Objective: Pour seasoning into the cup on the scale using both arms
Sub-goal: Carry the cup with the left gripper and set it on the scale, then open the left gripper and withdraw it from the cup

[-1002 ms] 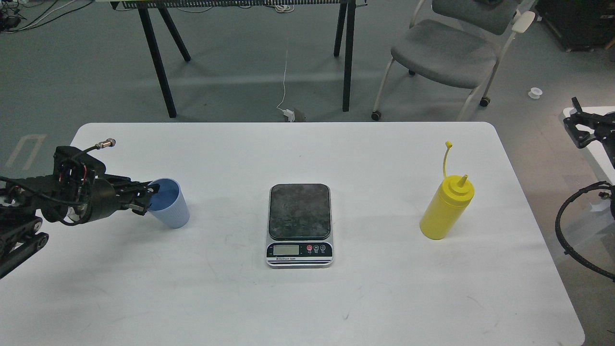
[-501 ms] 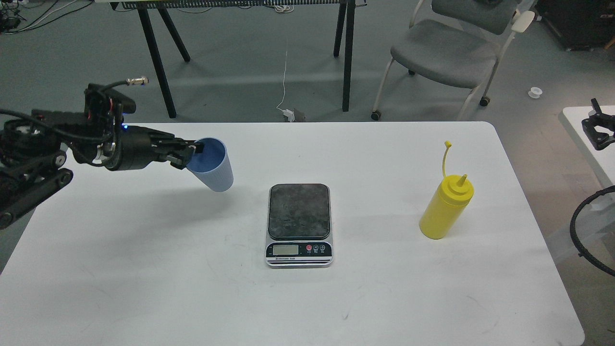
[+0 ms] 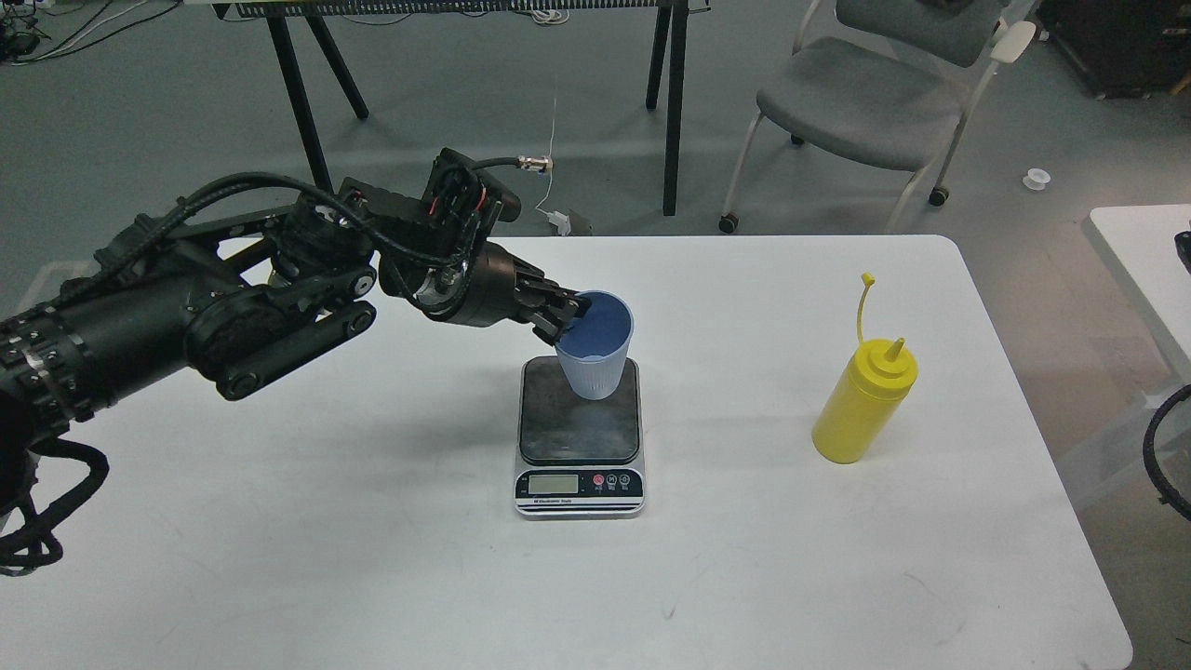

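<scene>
Head view: the left arm point(image 3: 233, 316) has swung in from the table's left edge, and its left gripper point(image 3: 563, 314), pinched on the rim, now holds the blue cup point(image 3: 595, 346) over the scale point(image 3: 580, 437); setting it down looks next. The yellow seasoning bottle point(image 3: 863, 402) stands untouched, right gripper unseen.

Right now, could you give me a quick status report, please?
Left hand shut on cup, over scale. Right hand out of view. Seasoning untouched, upright.

White table point(image 3: 279, 558), scale point(image 3: 580, 437) at centre, yellow seasoning bottle point(image 3: 863, 405) standing to its right
</scene>
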{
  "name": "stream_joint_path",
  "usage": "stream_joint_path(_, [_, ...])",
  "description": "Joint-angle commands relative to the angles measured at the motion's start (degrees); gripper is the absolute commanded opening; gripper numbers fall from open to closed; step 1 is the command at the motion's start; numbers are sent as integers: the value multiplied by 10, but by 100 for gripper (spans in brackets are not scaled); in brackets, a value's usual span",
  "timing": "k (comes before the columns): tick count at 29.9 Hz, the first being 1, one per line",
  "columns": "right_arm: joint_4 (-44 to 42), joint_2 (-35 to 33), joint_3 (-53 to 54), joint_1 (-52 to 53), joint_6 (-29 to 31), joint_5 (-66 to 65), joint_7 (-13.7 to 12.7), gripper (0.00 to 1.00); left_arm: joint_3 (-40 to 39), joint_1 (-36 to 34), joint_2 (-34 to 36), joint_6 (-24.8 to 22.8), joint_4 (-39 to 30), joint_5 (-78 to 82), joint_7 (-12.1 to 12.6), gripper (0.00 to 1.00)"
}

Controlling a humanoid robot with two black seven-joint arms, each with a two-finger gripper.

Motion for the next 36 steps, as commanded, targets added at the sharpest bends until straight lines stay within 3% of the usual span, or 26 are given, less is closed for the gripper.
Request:
stream_joint_path(1, [3, -4, 1, -2, 0, 0, 0, 99, 31, 11, -2, 0, 6, 1, 3, 0])
stream_joint_path(10, [11, -5, 1, -4, 0, 0, 0, 99, 38, 13, -10, 0, 12, -3, 5, 4])
stream_joint_path(15, [11, -5, 1, -7, 0, 0, 0, 99, 39, 13, -11, 0, 17, -7, 5, 13])
stream_joint_path(19, [11, -5, 1, -10, 0, 0, 0, 99, 36, 12, -9, 0, 17, -8, 3, 31])
stream_joint_path(22, [12, -5, 1, -11, 0, 0, 0, 99, 31, 12, -6, 0, 17, -15, 1, 56])
stream_joint_path(25, [12, -5, 1, -11, 0, 0, 0, 99, 30, 10, -3, 0, 14, -56, 1, 74])
stream_joint_path(29, [13, -6, 1, -15, 0, 0, 0, 99, 11, 3, 3, 0, 10, -158, -2, 86])
stream_joint_path(36, [56, -19, 1, -43, 0, 0, 0, 99, -91, 1, 55, 0, 19, -450, -3, 95])
